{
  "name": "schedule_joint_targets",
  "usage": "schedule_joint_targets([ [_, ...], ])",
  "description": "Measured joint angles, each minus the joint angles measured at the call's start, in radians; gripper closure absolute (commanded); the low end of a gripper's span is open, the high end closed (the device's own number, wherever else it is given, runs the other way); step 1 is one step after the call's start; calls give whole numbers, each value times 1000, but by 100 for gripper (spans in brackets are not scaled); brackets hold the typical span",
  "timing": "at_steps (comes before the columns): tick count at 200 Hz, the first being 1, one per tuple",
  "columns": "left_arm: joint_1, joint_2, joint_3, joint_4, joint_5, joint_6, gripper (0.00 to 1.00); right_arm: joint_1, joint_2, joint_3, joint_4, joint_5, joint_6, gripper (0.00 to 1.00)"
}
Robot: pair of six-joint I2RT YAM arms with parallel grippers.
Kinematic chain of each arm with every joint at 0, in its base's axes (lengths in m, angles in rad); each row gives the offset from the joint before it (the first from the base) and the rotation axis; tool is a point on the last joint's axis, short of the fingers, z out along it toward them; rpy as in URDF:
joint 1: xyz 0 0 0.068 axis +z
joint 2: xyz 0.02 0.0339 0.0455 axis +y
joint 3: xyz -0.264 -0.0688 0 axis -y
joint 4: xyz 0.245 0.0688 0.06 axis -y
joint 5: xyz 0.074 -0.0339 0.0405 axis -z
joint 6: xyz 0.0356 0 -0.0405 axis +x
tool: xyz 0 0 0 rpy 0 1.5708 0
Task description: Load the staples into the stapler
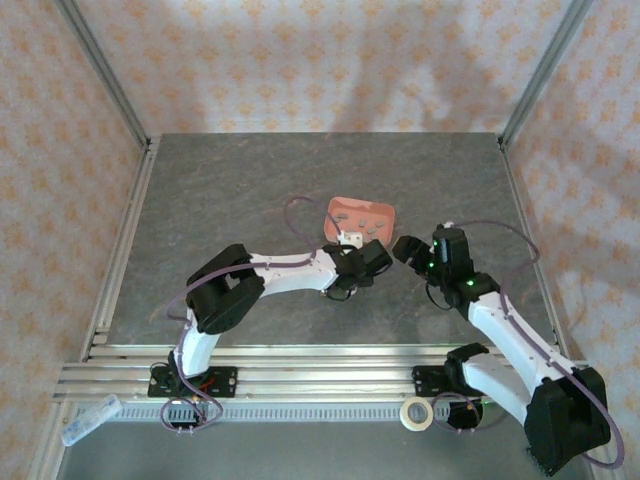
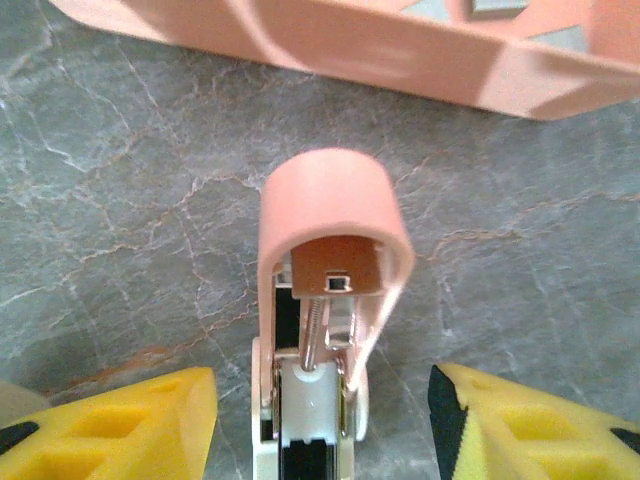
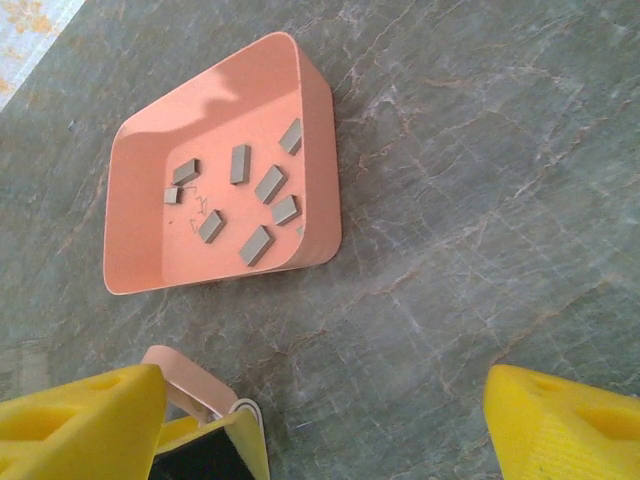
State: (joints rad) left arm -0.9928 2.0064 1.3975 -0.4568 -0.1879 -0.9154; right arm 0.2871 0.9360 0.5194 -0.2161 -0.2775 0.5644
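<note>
The stapler (image 2: 320, 300) lies on the grey table with its salmon-pink top swung open, baring the spring and the white magazine. My left gripper (image 2: 320, 435) is open, a yellow finger on each side of the stapler's base with a gap on both sides. In the top view the stapler (image 1: 352, 238) sits just in front of the salmon-pink tray (image 1: 362, 205). Several staples (image 3: 255, 245) lie as small grey strips in the tray (image 3: 140, 170). My right gripper (image 3: 320, 440) hovers open above bare table right of the stapler (image 3: 185, 380), holding nothing.
The tray's near wall (image 2: 350, 45) stands just beyond the stapler. A tape roll (image 1: 417, 413) and a clear plastic piece (image 1: 90, 420) lie on the rail strip at the near edge. Open table stretches behind and left of the tray.
</note>
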Motion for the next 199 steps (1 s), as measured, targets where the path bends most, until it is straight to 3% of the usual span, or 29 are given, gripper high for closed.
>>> schedule_joint_targets([
  [77,16,-317,-101,45,-13,87,30,0,253,211,-72,-64,-31,22],
  [143,162,-596,-395,103,-71,114,30,0,601,489,-198,-55,-93,25],
  [199,259,-711,-549,133,-84,114,30,0,834,698,-301,0,-135,31],
])
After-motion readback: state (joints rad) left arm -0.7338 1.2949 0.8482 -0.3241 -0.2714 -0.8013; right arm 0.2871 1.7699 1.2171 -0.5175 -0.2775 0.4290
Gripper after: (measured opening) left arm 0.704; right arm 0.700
